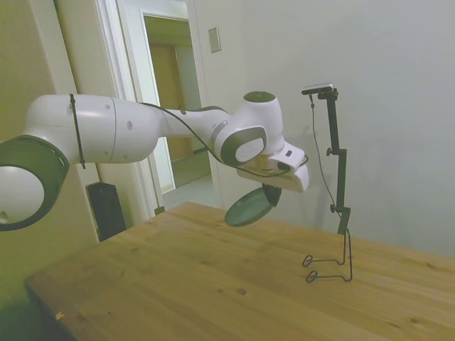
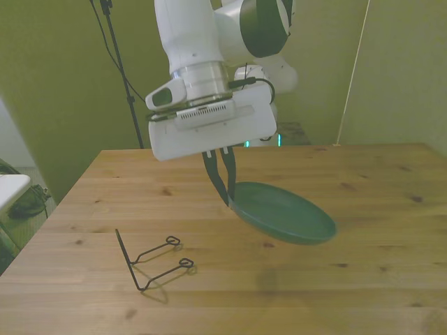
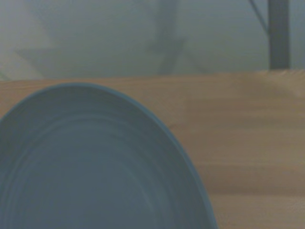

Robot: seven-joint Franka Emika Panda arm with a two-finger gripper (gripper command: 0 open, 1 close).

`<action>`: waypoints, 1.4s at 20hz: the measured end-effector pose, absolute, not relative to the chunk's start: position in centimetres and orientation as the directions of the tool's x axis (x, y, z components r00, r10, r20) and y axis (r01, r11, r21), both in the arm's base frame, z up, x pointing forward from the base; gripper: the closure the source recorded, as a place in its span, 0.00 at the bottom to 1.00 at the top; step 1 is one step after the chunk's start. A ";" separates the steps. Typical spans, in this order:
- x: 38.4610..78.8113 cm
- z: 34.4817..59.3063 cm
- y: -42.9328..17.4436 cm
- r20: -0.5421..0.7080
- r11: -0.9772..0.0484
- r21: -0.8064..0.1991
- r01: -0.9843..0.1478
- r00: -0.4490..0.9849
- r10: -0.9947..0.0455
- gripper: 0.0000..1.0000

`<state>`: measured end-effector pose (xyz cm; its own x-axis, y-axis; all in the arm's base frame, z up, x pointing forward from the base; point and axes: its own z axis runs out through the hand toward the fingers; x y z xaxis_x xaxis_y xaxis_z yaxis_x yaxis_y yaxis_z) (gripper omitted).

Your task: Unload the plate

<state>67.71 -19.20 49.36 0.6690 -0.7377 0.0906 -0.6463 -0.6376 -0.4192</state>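
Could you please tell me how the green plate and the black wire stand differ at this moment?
The plate is a solid, round, dark green dish; the wire stand is a thin, open black frame. The plate hangs tilted above the table, held at its rim by the gripper, while the wire stand rests on the wood, untouched. The plate is nearer the middle; the stand lies toward the front view's left.

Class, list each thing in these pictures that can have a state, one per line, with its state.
Round dark green plate: held by its rim, tilted, in the air above the table.
Two-finger gripper: shut on the plate's rim.
Thin black wire stand: empty, standing on the wooden table.
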 end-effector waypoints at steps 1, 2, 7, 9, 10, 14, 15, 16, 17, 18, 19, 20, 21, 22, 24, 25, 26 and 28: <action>67.5 48.1 -19.0 0.039 -0.613 -0.426 -0.665 0.664 -0.747 1.00; 67.2 46.7 -18.9 -0.012 -0.588 -0.431 -0.684 0.656 -0.754 1.00; 65.1 38.5 -19.2 -0.237 -0.453 -0.394 -0.800 0.565 -0.791 1.00; 64.5 37.0 -19.8 -0.264 -0.430 -0.380 -0.819 0.542 -0.798 1.00; 64.3 36.9 -19.9 -0.266 -0.428 -0.376 -0.822 0.538 -0.800 0.00; 63.8 36.9 -19.7 -0.267 -0.430 -0.369 -0.824 0.537 -0.800 0.00; 63.7 36.6 -19.7 -0.270 -0.430 -0.364 -0.826 0.536 -0.800 0.00; 63.5 36.3 -19.8 -0.273 -0.430 -0.360 -0.828 0.534 -0.800 0.00; 63.3 36.1 -19.9 -0.274 -0.429 -0.357 -0.830 0.532 -0.801 0.00; 63.2 36.0 -20.0 -0.274 -0.429 -0.355 -0.830 0.532 -0.801 0.00; 63.0 35.9 -20.0 -0.274 -0.431 -0.354 -0.830 0.532 -0.801 0.00; 62.9 35.9 -20.1 -0.273 -0.432 -0.354 -0.829 0.534 -0.800 0.00; 62.8 35.9 -20.2 -0.272 -0.434 -0.354 -0.828 0.535 -0.800 0.00; 62.7 36.0 -20.2 -0.270 -0.435 -0.356 -0.827 0.537 -0.799 0.00; 62.7 36.5 -20.2 -0.263 -0.437 -0.362 -0.824 0.540 -0.800 0.00; 62.7 37.1 -20.1 -0.256 -0.439 -0.368 -0.820 0.543 -0.800 0.00; 62.7 38.0 -20.0 -0.247 -0.442 -0.377 -0.814 0.548 -0.799 0.00; 62.6 40.4 -19.4 -0.218 -0.454 -0.399 -0.797 0.563 -0.797 0.00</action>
<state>62.62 -19.45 40.43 0.5632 -0.7970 -0.2180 -0.7968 -0.4539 -0.3989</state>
